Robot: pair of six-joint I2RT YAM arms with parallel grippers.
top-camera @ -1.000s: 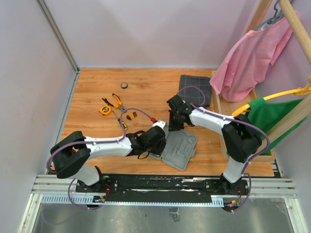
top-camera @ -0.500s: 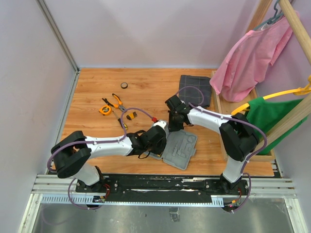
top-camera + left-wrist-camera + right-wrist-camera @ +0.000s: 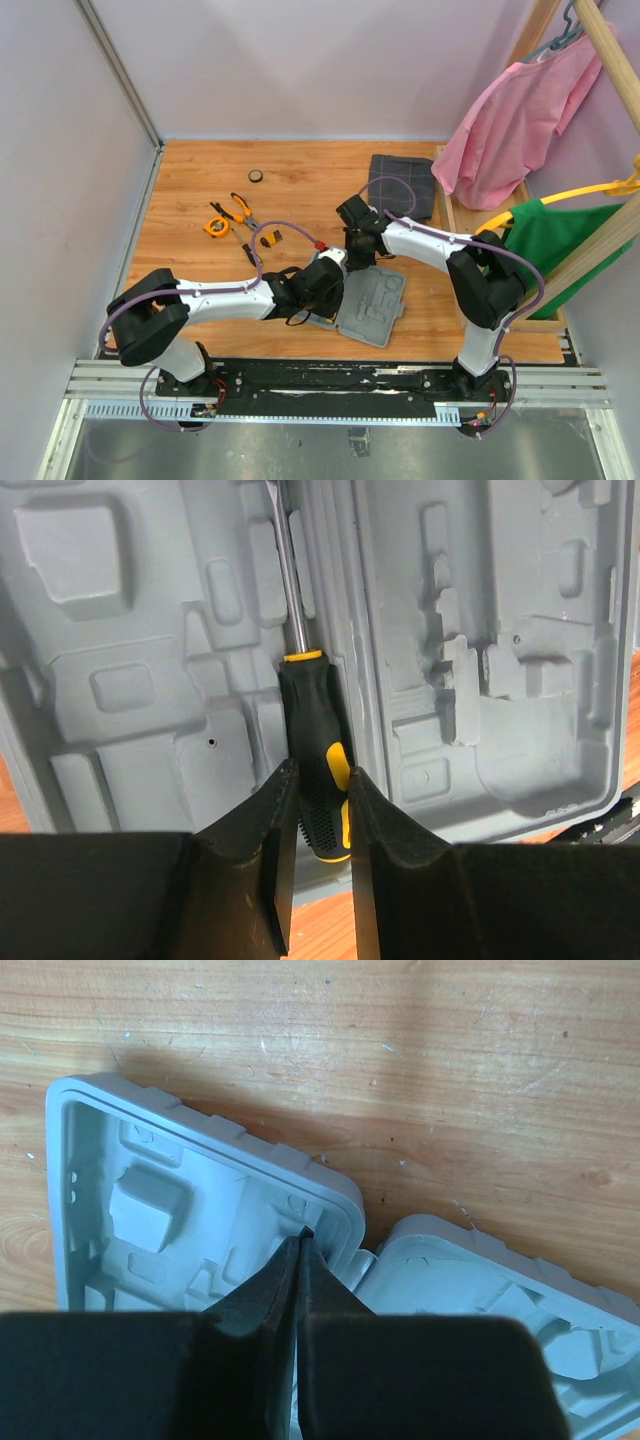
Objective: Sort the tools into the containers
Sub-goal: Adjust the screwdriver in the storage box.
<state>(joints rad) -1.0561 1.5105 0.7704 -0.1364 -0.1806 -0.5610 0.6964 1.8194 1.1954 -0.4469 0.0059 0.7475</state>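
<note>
Overhead: tool case (image 3: 372,308) open, both arms over it; pliers (image 3: 240,208) and tape measure (image 3: 215,227) well left of case, unsorted
Left wrist: left gripper (image 3: 320,780) clamped on screwdriver (image 3: 312,705), handle over case moulding beside hinge; next, seat in slot, release
Right wrist: right gripper (image 3: 300,1245) pinched closed, empty, tips at case rim, likely steadying

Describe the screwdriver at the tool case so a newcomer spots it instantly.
Find the open grey tool case at the near middle of the wooden table. Beside its hinge line is the screwdriver, handle pinched by the left gripper. Unlike the loose tools farther left, it's at the case: black grip, yellow inlay, steel shaft.
</note>
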